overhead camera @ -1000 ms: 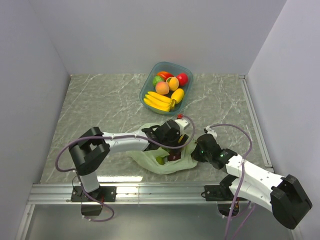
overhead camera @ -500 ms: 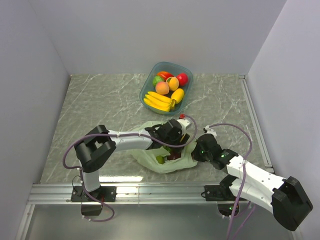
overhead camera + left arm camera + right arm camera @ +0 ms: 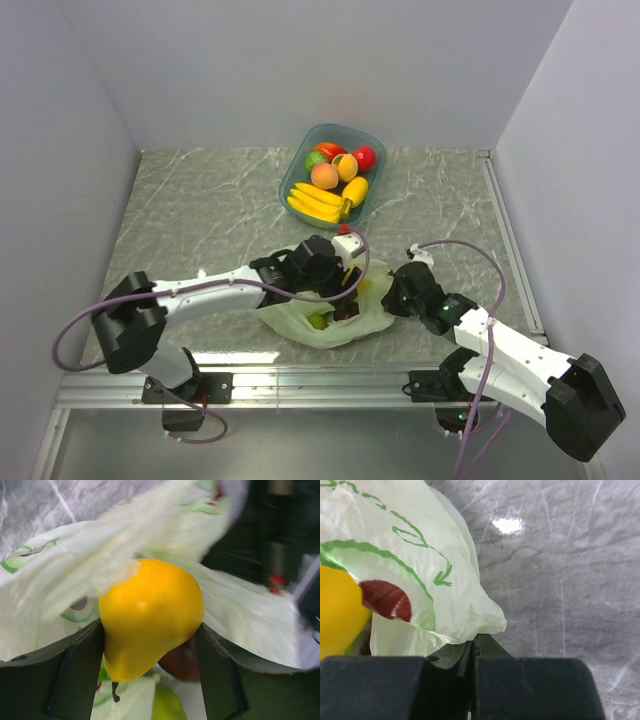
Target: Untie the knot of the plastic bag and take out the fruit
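The pale green plastic bag (image 3: 325,325) lies open near the front of the table; no knot shows. My left gripper (image 3: 338,277) sits at the bag's mouth, shut on a yellow-orange pear-shaped fruit (image 3: 150,615) with a small stem, held between both fingers (image 3: 65,675). A dark purple plum (image 3: 181,661) and a green fruit (image 3: 167,705) lie below it in the bag. My right gripper (image 3: 393,296) is shut on the bag's right edge (image 3: 480,622). The right wrist view also shows the plum (image 3: 386,600) and the yellow fruit (image 3: 335,615).
A teal bowl (image 3: 292,172) stands at the back centre with a banana bunch, peach, red and yellow fruits in it. White walls close the table on the left, back and right. A metal rail runs along the front edge.
My left arm has swung back to the left and its gripper has risen a little with the yellow fruit. The right gripper has held its grip on the bag.
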Action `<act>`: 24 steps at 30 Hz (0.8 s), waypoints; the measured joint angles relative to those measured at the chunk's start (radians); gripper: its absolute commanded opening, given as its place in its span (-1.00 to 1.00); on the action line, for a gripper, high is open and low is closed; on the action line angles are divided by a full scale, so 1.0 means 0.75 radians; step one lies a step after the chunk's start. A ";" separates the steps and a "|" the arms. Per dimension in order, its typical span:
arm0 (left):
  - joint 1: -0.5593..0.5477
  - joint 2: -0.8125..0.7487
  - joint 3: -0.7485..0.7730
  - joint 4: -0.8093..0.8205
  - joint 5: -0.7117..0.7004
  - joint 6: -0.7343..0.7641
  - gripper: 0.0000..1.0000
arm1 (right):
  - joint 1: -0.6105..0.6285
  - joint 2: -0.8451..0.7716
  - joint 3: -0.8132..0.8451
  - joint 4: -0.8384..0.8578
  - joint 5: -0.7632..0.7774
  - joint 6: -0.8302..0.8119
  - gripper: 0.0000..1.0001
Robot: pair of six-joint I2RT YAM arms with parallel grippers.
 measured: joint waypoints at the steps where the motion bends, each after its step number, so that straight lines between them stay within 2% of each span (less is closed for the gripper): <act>1: 0.002 -0.031 -0.009 -0.004 0.023 0.011 -0.91 | -0.004 0.000 0.005 -0.005 0.004 -0.004 -1.00; 9: 0.072 -0.291 -0.034 -0.068 0.331 0.050 -0.94 | -0.020 0.027 0.050 -0.029 0.030 -0.030 -1.00; 12: 0.176 -0.392 -0.018 -0.044 0.369 0.008 -0.94 | -0.020 0.031 0.050 -0.033 0.030 -0.037 -1.00; 15: 0.273 -0.420 0.064 -0.007 0.332 -0.020 -0.95 | -0.020 0.026 0.050 -0.042 0.030 -0.051 -1.00; 18: 0.340 -0.366 0.179 0.022 0.249 -0.023 -0.95 | -0.020 0.010 0.050 -0.061 0.029 -0.073 -1.00; 24: 0.462 0.013 0.523 0.049 0.071 0.008 -0.90 | -0.020 -0.014 0.069 -0.089 0.008 -0.115 -1.00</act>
